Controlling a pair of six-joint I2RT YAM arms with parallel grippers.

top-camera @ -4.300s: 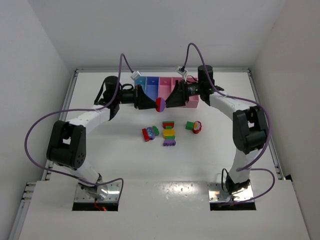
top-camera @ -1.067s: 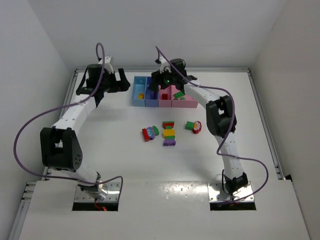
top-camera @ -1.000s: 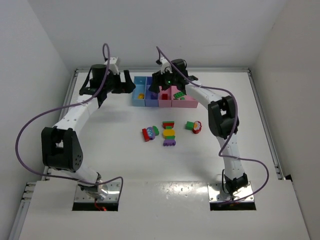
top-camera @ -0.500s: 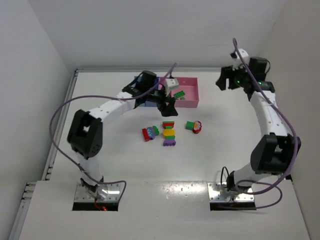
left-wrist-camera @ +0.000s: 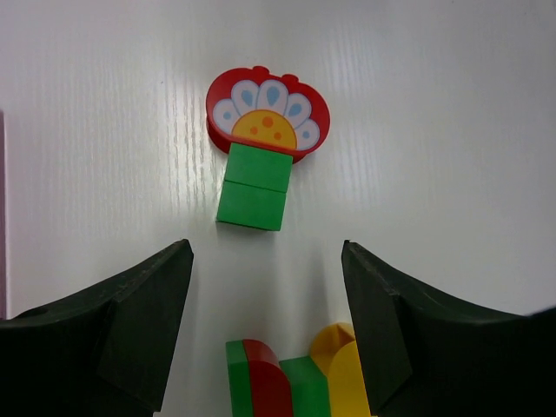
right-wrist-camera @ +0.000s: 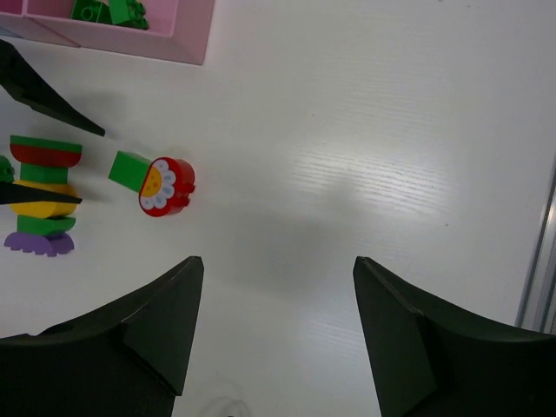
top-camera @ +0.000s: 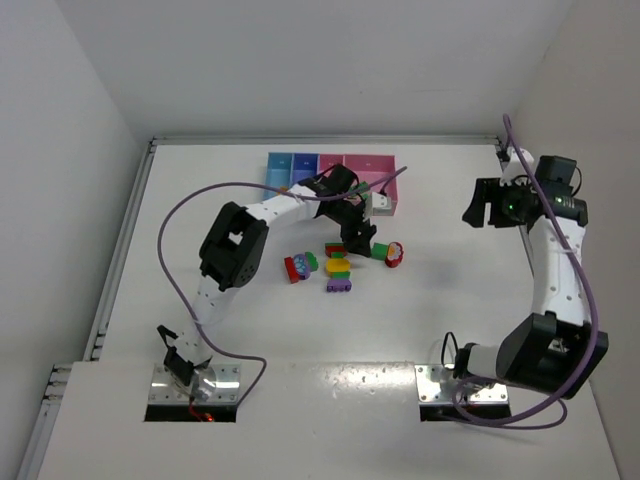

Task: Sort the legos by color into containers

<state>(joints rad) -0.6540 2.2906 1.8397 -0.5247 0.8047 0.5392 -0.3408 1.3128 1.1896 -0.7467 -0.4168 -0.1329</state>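
Note:
The containers [top-camera: 300, 158] stand in a row at the back, light blue, periwinkle and two pink. Green legos [right-wrist-camera: 109, 10] lie in the wide pink bin [right-wrist-camera: 187, 43]. On the table are a red-green-purple clump [top-camera: 300, 265], a stacked green-red-yellow-purple clump [top-camera: 338, 267] and a green brick joined to a red flower piece [top-camera: 388, 252]. My left gripper [top-camera: 357, 238] hangs open over the stack's top end [left-wrist-camera: 287, 382], the flower piece [left-wrist-camera: 268, 113] just beyond its tips [left-wrist-camera: 265, 252]. My right gripper [top-camera: 478, 207] is open and empty, far to the right [right-wrist-camera: 278, 261].
The left arm's wrist and cable cross in front of the pink bins. White walls close the table at the back and both sides, with a metal rail [right-wrist-camera: 540, 261] along the right edge.
The left arm swung from the bins down to the legos in the middle and its jaws widened. The right arm left the bins and moved out to the right.

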